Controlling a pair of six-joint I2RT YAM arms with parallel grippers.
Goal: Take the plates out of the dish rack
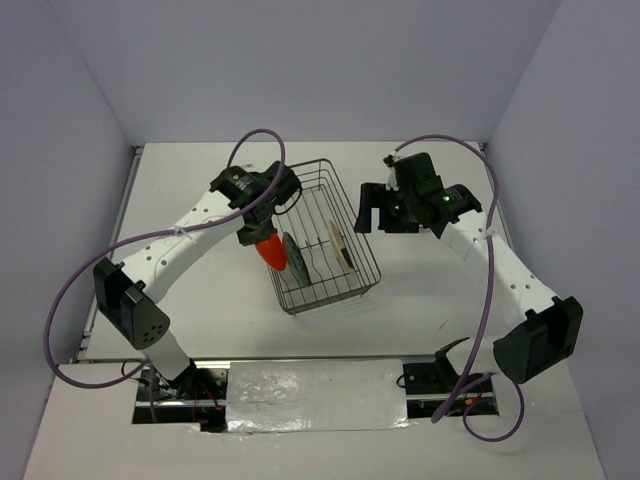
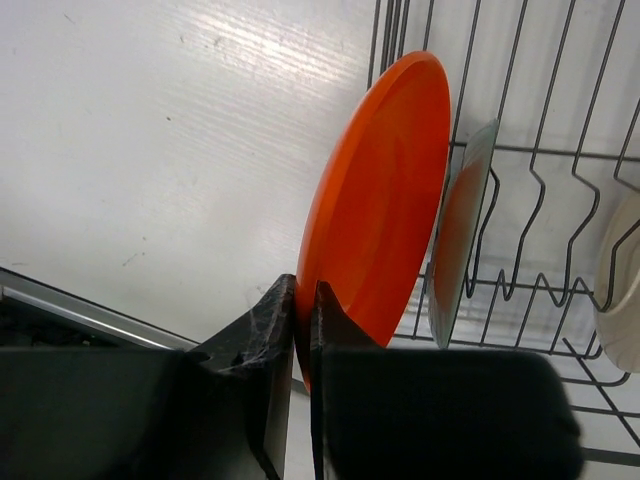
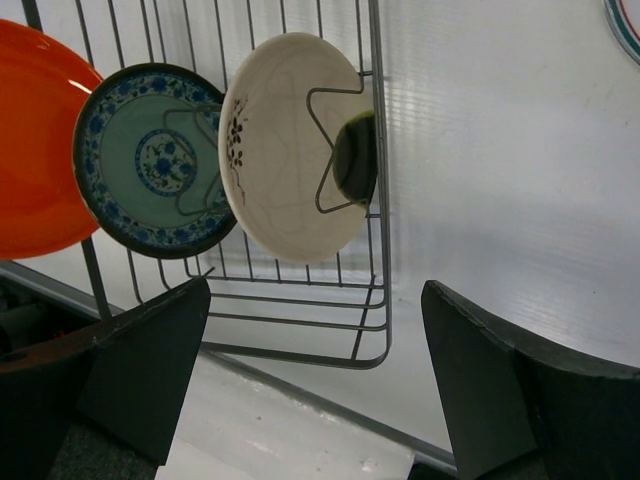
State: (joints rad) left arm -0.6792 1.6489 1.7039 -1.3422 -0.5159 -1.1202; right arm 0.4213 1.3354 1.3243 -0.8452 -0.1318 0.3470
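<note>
The dish rack (image 1: 345,200) stands mid-table. My left gripper (image 2: 303,290) is shut on the rim of the solid orange plate (image 2: 380,200), which it holds on edge at the rack's left side (image 1: 270,252). I cannot tell whether the plate still touches the rack. A teal-faced plate (image 3: 150,160) and a cream plate (image 3: 295,150) stand upright in the rack; both also show in the top view, the teal one (image 1: 297,258) and the cream one (image 1: 340,245). My right gripper (image 3: 315,290) (image 1: 378,215) is open and empty, just right of the rack.
The edge of another plate (image 3: 625,20) lies on the table to the right of the rack, seen only in the right wrist view. The rack's wire wall (image 2: 560,150) stands close beside the orange plate. The table's near edge (image 3: 300,385) runs well in front of the right gripper, by the arm bases.
</note>
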